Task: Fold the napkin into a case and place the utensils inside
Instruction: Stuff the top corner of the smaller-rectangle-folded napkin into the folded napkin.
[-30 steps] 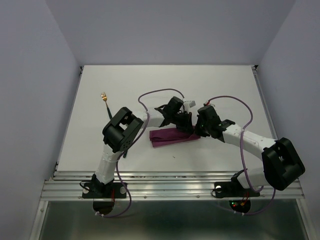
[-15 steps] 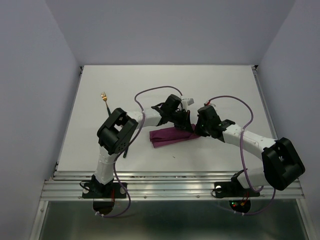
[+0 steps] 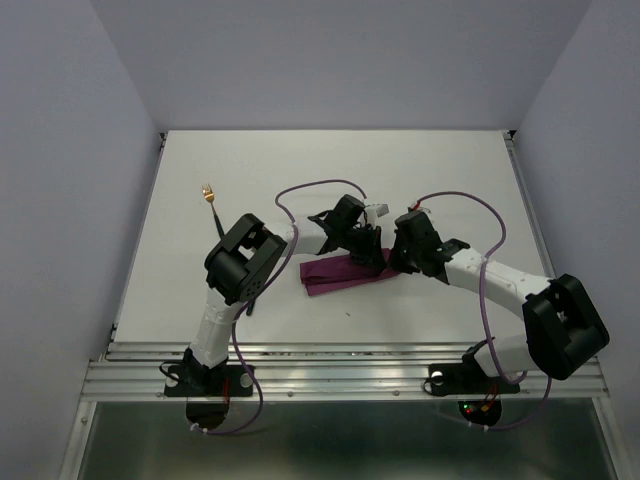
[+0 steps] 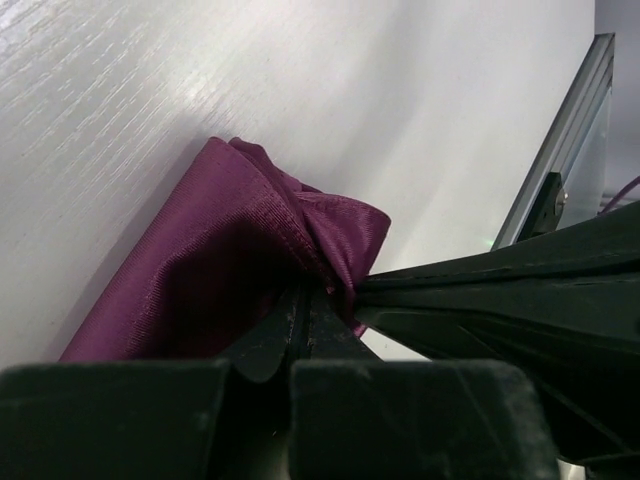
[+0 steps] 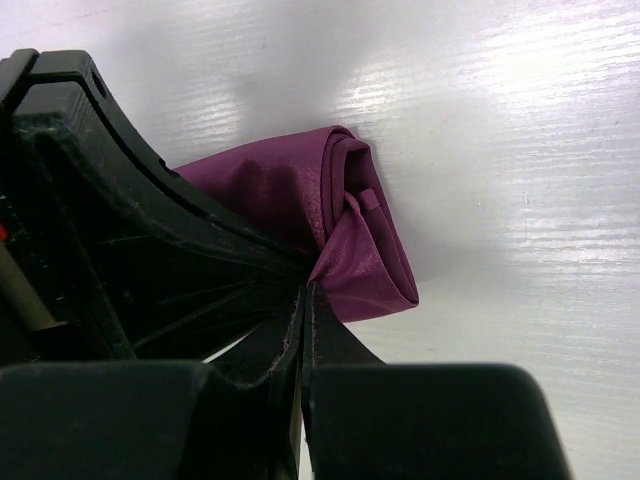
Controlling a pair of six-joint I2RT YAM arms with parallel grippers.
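Observation:
The plum-purple napkin point(image 3: 338, 273) lies mid-table as a narrow folded strip. Its right end is bunched and raised, and both grippers meet there. My left gripper point(image 3: 373, 252) is shut, its tips pinching a fold of the napkin point(image 4: 230, 260) in the left wrist view. My right gripper point(image 3: 392, 263) is shut too, nipping the rolled corner of the napkin point(image 5: 365, 255) from the other side. The two sets of fingers almost touch. One of the utensils, a fork point(image 3: 210, 200) with a gold head and black handle, lies far left, partly under the left arm.
Purple cables point(image 3: 310, 186) loop over both wrists above the cloth. A metal rail point(image 3: 330, 352) runs along the table's near edge. White walls close in the table on the left, back and right.
The left arm's elbow swung out to the left and came back. Both grippers stayed shut at the napkin's right end, which is bunched slightly higher.

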